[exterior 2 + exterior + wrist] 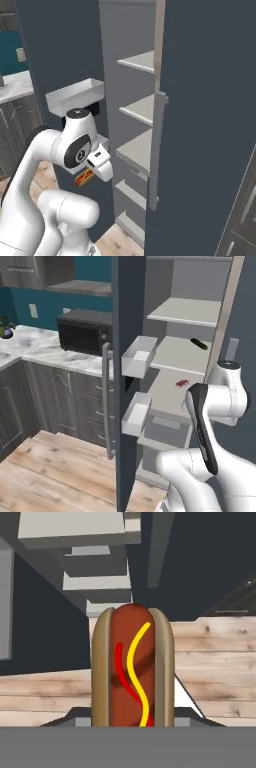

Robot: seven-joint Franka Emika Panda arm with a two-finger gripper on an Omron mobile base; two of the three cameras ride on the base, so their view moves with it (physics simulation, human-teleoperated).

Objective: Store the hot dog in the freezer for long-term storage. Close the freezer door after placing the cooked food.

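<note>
The hot dog (pixel 132 667), a reddish sausage in a tan bun with red and yellow stripes, looms close in the hand view and hides the fingertips. From the right base view my gripper (pixel 90 172) is shut on the hot dog (pixel 83 178), held low in front of the open freezer (pixel 135 120). The freezer door (pixel 128 316) stands wide open and edge-on, with white bins (pixel 138 355) on its inner face. Pale grey shelves (pixel 180 353) lie inside the freezer (pixel 165 286).
A small red item (pixel 181 383) and a dark green one (pixel 198 344) lie on the freezer shelves. The other slate-grey door (pixel 210 125) with its silver handle (pixel 157 150) stands to the right. A black microwave (pixel 82 331) sits on the marble counter (pixel 30 343) to the left.
</note>
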